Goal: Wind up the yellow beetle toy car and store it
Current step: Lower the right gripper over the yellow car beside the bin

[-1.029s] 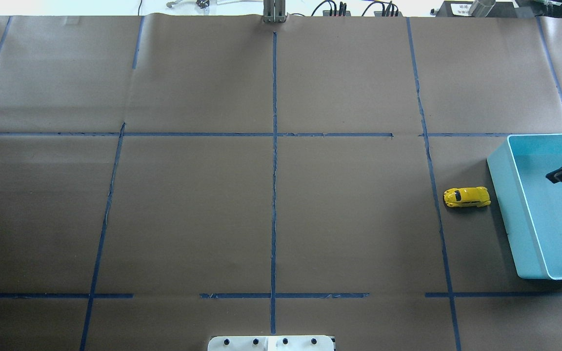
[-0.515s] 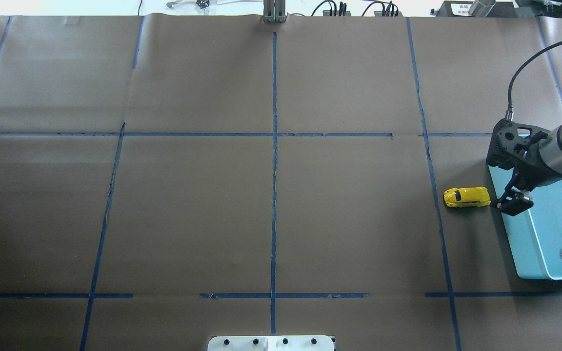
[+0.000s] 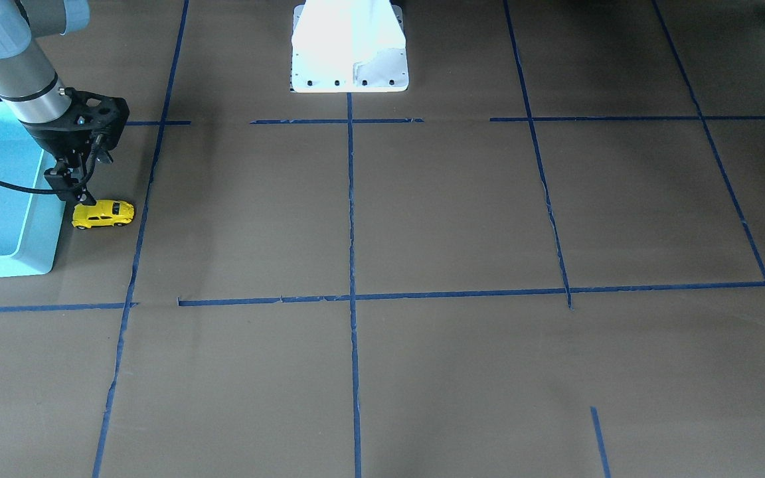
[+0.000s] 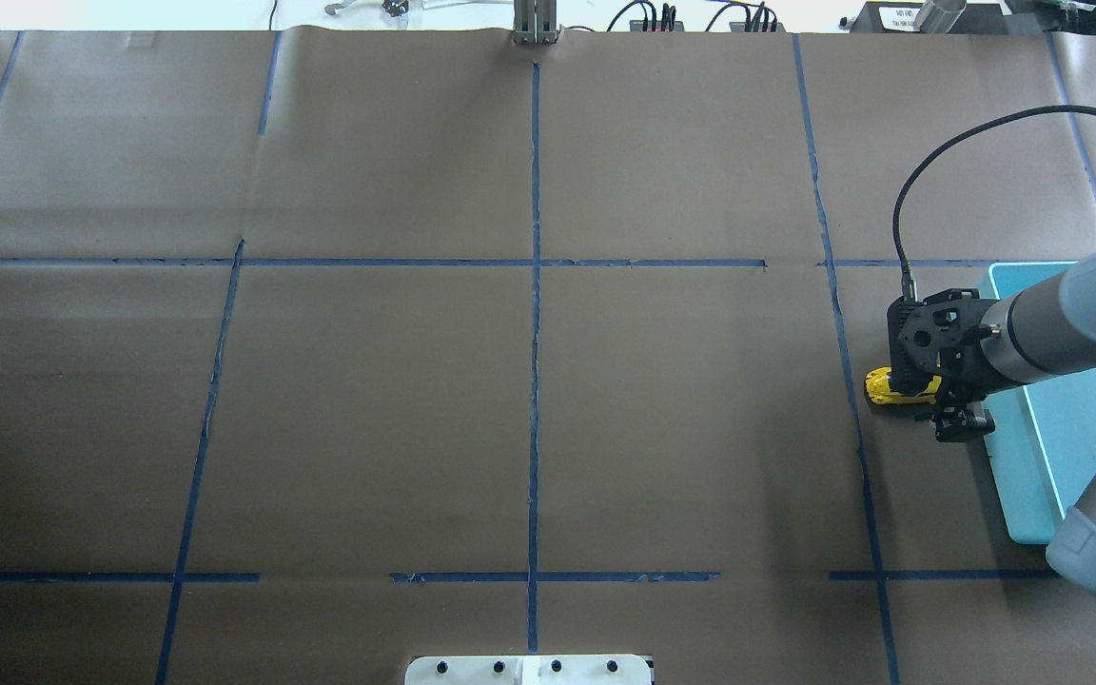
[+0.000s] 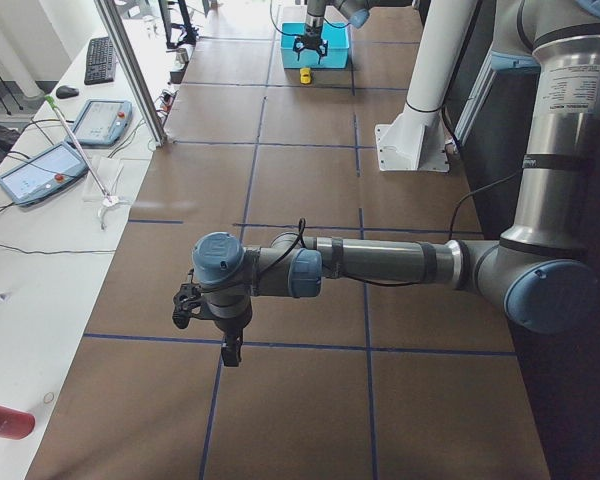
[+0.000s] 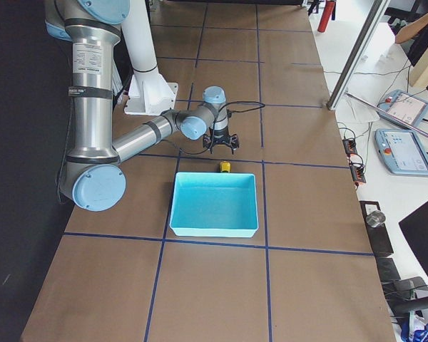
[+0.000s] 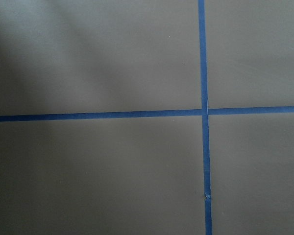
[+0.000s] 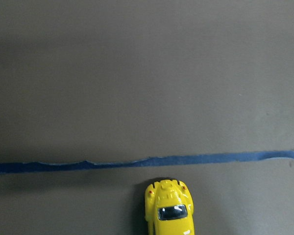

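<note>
Nearest, one smooth turquoise rectangular bin (image 6: 212, 229) sits on the paper-covered worktop (image 6: 200, 285). Just beyond its wall stands one glossy, rounded yellow beetle toy car (image 6: 225, 167), long axis square to that wall (red-dotted end away). Above it the right end effector (image 6: 222, 148) hangs splayed, empty. The far left end effector (image 5: 230, 355), open too, grips nothing.

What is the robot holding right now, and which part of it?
Nothing. The right hand hovers open close to the yellow car, which sits free on the table.
</note>
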